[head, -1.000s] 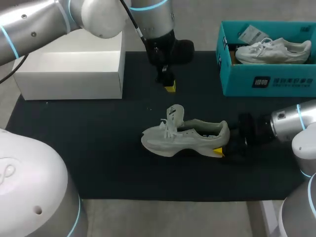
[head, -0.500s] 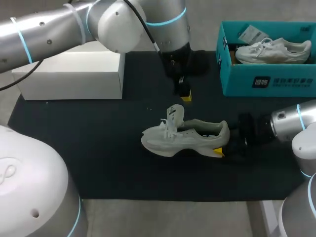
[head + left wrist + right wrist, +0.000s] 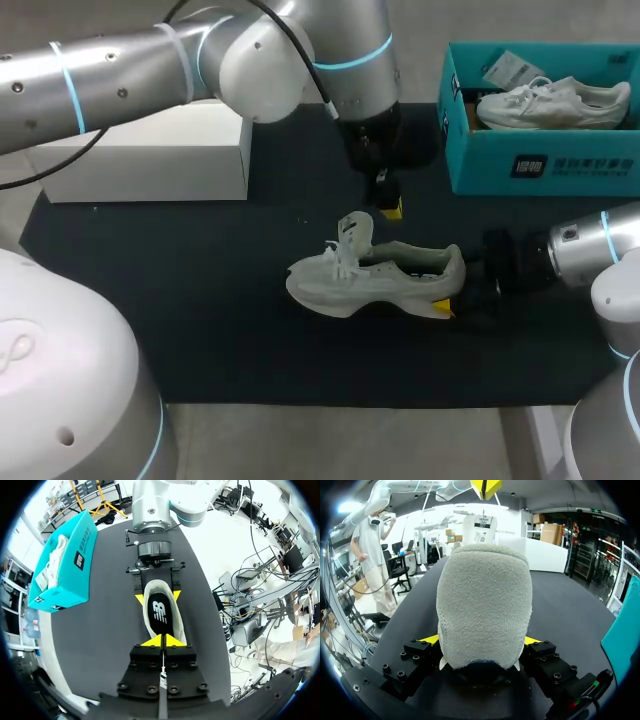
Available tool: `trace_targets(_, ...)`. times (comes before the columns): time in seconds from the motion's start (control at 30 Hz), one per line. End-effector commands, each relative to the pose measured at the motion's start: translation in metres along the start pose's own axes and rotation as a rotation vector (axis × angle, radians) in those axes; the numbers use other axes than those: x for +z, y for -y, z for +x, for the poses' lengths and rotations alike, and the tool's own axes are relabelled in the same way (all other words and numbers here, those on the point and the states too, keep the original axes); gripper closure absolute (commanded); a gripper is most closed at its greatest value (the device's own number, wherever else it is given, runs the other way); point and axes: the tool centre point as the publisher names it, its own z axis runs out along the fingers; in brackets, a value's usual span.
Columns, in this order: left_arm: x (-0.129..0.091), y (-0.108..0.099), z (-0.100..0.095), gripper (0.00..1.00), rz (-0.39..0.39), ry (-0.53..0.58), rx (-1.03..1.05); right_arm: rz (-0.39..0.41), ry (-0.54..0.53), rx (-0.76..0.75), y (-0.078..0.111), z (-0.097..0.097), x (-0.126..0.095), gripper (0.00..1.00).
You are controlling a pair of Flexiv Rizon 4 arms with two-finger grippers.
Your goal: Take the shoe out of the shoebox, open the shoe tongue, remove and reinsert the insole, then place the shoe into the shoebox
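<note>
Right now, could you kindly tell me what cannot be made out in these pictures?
Black insole: right wrist view, hidden behind the heel of the grey suede shoe.
Toe: left wrist view, covered by the left gripper.
Teal cardboard shoebox: head view, one end past the edge.

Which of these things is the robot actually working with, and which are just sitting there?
In the job: grey suede trainer, held at its heel by the right end effector; teal cardboard shoebox; left end effector, shut, above the trainer.
Lying about: white lace-up shoe inside the shoebox; white rectangular box; black mat.
</note>
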Motion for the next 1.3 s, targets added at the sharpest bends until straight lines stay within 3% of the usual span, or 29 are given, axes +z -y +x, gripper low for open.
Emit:
trace_targets(0.03, 0.000, -0.001, 0.000, 1.00, 0.002, 0.000, 0.000, 0.002, 0.002, 0.000, 0.002, 0.000, 0.001, 1.00)
trace_targets(0.4, 0.000, -0.001, 0.000, 1.00, 0.002, 0.000, 0.000, 0.002, 0.002, 0.000, 0.002, 0.000, 0.001, 1.00)
trace_targets(0.5, 0.019, 0.005, 0.001, 1.00, -0.090, 0.034, -0.036, 0.002, 0.002, 0.000, 0.002, 0.000, 0.001, 1.00)
trace_targets(0.6, 0.032, 0.007, 0.002, 1.00, -0.111, 0.045, -0.031, 0.002, 0.002, 0.000, 0.002, 0.000, 0.001, 1.00)
trace_targets(0.83, 0.055, 0.009, 0.005, 1.00, -0.111, 0.093, -0.061, 0.002, 0.002, 0.000, 0.002, 0.000, 0.001, 1.00)
trace_targets(1.3, 0.104, 0.022, 0.007, 1.00, -0.105, 0.052, -0.013, 0.002, 0.002, 0.000, 0.002, 0.000, 0.001, 1.00)
